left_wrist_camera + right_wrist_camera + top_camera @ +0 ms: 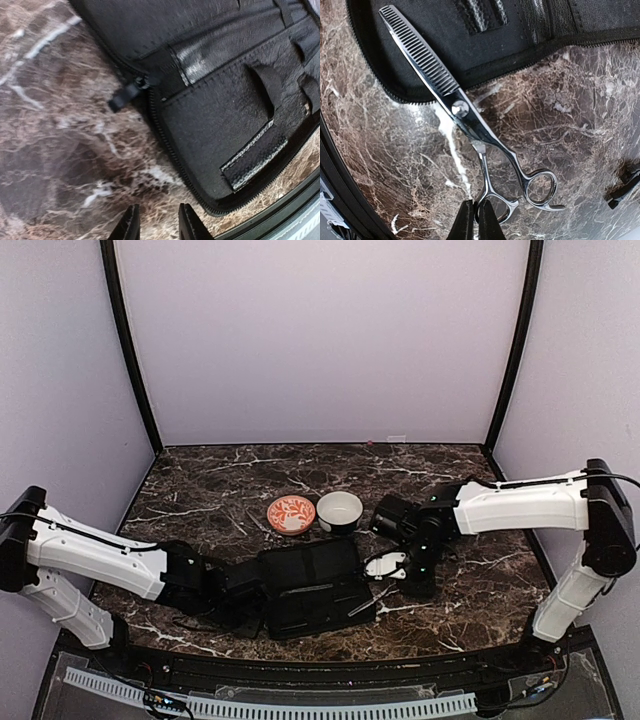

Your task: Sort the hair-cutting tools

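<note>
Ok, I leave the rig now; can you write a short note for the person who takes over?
Left gripper: jaws open, empty, over the table beside the black case.
Right gripper: jaws shut at a ring handle of the scissors; grip uncertain.
Scissors: blade tips over the inside of the case, handles over the table.
Done: no tool seen in the orange bowl or white bowl.
Left: the sorting itself.

1. Thinning scissors: one ring partly behind the right gripper's fingertips.
2. Black case: cut off by the left wrist picture's edges.
3. Dark sliver left of the orange bowl: too small to identify.
</note>
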### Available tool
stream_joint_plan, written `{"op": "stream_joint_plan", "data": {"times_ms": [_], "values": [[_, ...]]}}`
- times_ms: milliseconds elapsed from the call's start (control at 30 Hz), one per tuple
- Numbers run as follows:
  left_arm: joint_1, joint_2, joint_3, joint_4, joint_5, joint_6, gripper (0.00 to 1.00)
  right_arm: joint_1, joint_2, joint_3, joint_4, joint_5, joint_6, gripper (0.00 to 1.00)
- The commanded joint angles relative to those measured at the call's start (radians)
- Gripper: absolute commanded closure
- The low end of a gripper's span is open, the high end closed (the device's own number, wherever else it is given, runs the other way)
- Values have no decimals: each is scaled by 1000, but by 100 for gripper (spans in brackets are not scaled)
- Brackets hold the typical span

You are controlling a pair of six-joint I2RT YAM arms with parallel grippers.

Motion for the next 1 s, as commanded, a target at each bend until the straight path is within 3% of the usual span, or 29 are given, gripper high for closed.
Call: {"op": "stream_joint_plan", "data": {"times_ms": [0, 367, 967], "values": [[-14, 48, -5, 34, 40, 2, 74, 11, 31, 49, -14, -12, 24, 100], [-21, 89, -22, 110, 76, 41, 76, 26, 108, 115, 17, -14, 69, 100], [-23, 79, -50, 146, 87, 31, 76, 114, 148, 70, 126, -58, 74, 100]]}}
